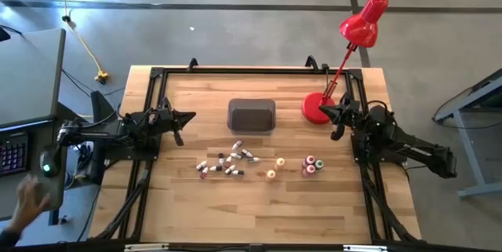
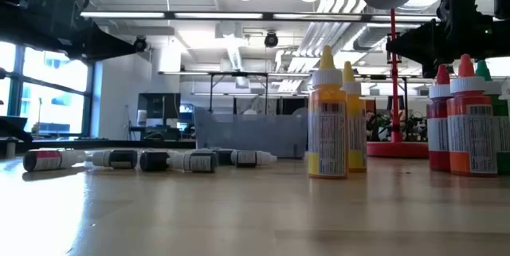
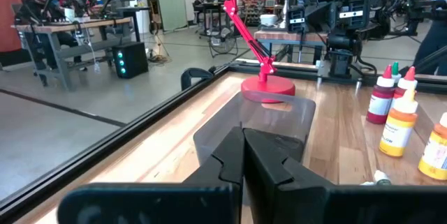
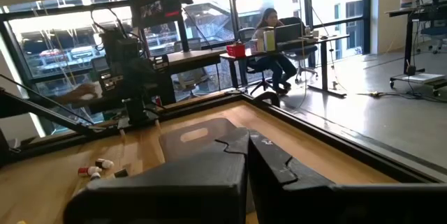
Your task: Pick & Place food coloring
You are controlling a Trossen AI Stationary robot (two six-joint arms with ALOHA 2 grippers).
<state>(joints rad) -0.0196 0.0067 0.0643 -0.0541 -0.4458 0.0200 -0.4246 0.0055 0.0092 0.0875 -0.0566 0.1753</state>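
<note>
The food coloring sits on the wooden table's middle. Several slim whitish vials point(image 1: 227, 162) lie on their sides, seen in the low view as vials point(image 2: 151, 160). Two yellow-topped bottles point(image 1: 275, 168) and a small group of red- and green-topped bottles point(image 1: 311, 166) stand upright on their bases; in the low view they are the yellow bottles point(image 2: 328, 120) and red bottles point(image 2: 458, 124). My left gripper point(image 1: 184, 118) hovers left of the dark grey bin point(image 1: 251, 115), shut and empty point(image 3: 243, 161). My right gripper point(image 1: 333, 115) hovers right of the bin, beside the lamp base, also shut and empty point(image 4: 248, 161).
A red desk lamp stands on its round base point(image 1: 316, 108) at the table's far right, its head point(image 1: 365, 20) reaching beyond the far edge. A black frame rail point(image 1: 149, 158) borders the table. A person's hand point(image 1: 31, 201) rests at a desk left of the table.
</note>
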